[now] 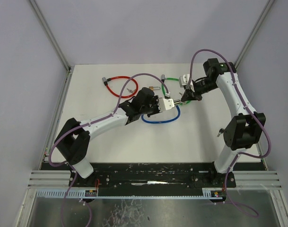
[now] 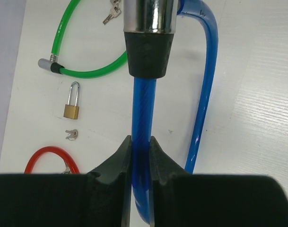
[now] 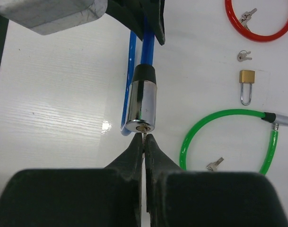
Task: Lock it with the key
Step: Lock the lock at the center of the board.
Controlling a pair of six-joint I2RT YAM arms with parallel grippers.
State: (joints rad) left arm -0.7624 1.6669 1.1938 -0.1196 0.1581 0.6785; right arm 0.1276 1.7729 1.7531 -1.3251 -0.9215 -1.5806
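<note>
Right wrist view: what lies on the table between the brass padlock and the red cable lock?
Loose keys lie between the brass padlock and the red cable lock, touching neither; the left wrist view shows this too.

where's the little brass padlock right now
In the left wrist view the brass padlock lies at left, between the green cable lock and the red cable lock, a small key beside it.

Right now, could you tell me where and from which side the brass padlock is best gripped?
Grip the brass padlock by its squat body, coming straight down from above with the jaws closing on its two side faces. It lies flat, apart from the small key and green cable, and the thin rounded shackle would probably slip.
</note>
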